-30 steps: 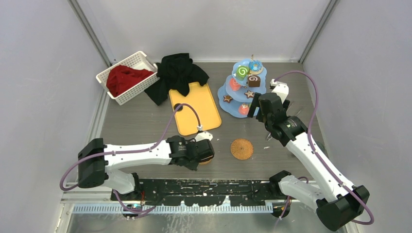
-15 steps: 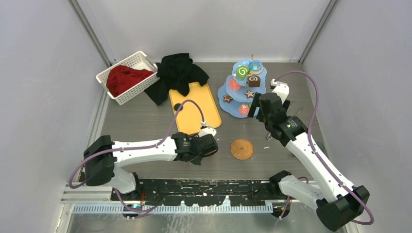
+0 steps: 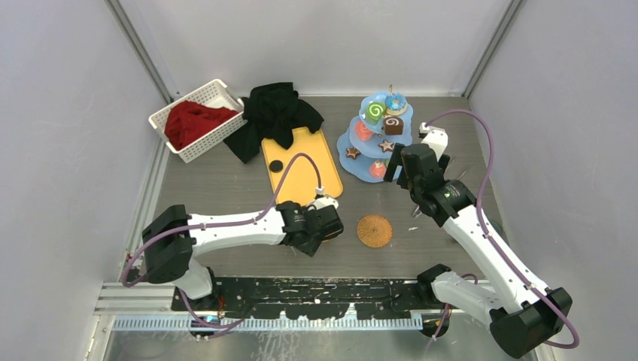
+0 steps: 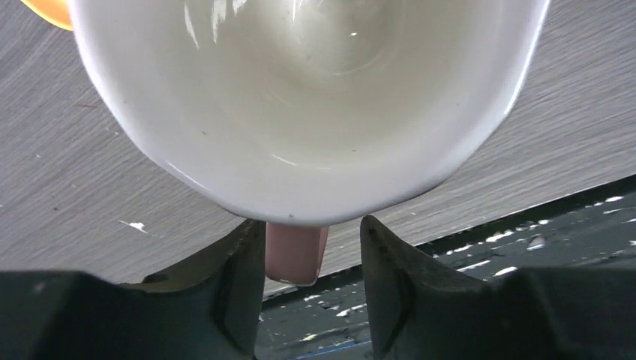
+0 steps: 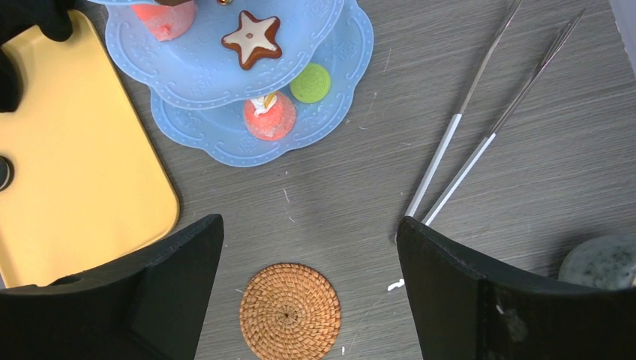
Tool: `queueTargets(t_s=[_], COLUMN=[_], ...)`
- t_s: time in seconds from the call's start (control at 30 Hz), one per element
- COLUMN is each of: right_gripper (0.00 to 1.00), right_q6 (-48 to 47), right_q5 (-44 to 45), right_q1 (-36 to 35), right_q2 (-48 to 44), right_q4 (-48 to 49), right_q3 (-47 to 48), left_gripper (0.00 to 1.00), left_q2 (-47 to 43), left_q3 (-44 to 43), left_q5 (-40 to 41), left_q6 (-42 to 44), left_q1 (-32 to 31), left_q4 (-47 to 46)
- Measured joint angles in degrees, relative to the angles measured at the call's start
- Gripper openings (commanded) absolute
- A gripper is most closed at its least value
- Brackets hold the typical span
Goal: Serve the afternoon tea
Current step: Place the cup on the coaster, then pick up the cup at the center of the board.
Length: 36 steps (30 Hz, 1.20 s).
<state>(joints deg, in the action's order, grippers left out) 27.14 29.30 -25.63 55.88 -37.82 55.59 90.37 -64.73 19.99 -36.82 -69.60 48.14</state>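
Note:
The cream mug [image 4: 300,112] fills the left wrist view, its pink handle [image 4: 296,255] between my left gripper's [image 4: 309,225] fingers. The handle rests against the left finger, with a gap to the right finger. In the top view my left gripper [image 3: 325,226] hides the mug, left of a woven coaster [image 3: 374,231]. The pale-blue three-tier stand [image 3: 374,143] holds swirl rolls, a blue donut, star cookies and red sweets. It also shows in the right wrist view [image 5: 225,67]. My right gripper [image 3: 399,162] is open and empty beside the stand, above the coaster [image 5: 290,311].
An orange-yellow tray [image 3: 301,165] bearing a small black disc [image 3: 276,165] lies left of the stand. Black cloth [image 3: 274,113] covers its far end. A white basket with red cloth [image 3: 197,119] stands back left. Two thin metal sticks [image 5: 465,142] and a grey speckled round thing [image 5: 607,259] lie under the right arm.
My left arm has swung its elbow to the right and the wrist has shifted a little right and away, staying at the mug. The right arm has not moved.

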Motion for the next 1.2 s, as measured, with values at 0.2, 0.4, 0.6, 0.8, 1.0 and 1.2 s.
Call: queueTargets(t_s=[0.2,0.4,0.6,0.8,1.0,1.2], right_gripper=[0.94,1.0,1.0,1.0,1.0,0.99], right_q6=[1.0,3.0,6.4,12.3,16.7,18.4], right_q5=[1.8,6.4,8.7,9.9,7.6,4.0], right_q1=[0.2,2.9,13.0,22.2,31.7,40.9], right_q2=[0.3,2.5,2.7,5.7,8.2,7.3], right_q4=[-1.6,-5.9,-11.7,-19.8,-25.3,-26.0], right_q3=[0.5,4.4,7.7,11.7,8.0,0.6], left_gripper=[0.86,1.0,0.99,0.99,0.99,0.99], left_q2=[0.8,-0.1,-6.7,-11.6,-12.2,-13.0], left_q3=[-0.4,-3.2,-6.4,-10.1,-12.0,-12.0], left_q5=[0.8,1.6,1.0,-1.9,-3.5,-3.5], left_q6=[0.5,1.4,2.4,4.6,6.4,7.4], left_q1=[0.0,0.0,0.0,0.0,0.1,0.4], left_q4=[1.9,4.0,6.5,7.9,8.5,8.5])
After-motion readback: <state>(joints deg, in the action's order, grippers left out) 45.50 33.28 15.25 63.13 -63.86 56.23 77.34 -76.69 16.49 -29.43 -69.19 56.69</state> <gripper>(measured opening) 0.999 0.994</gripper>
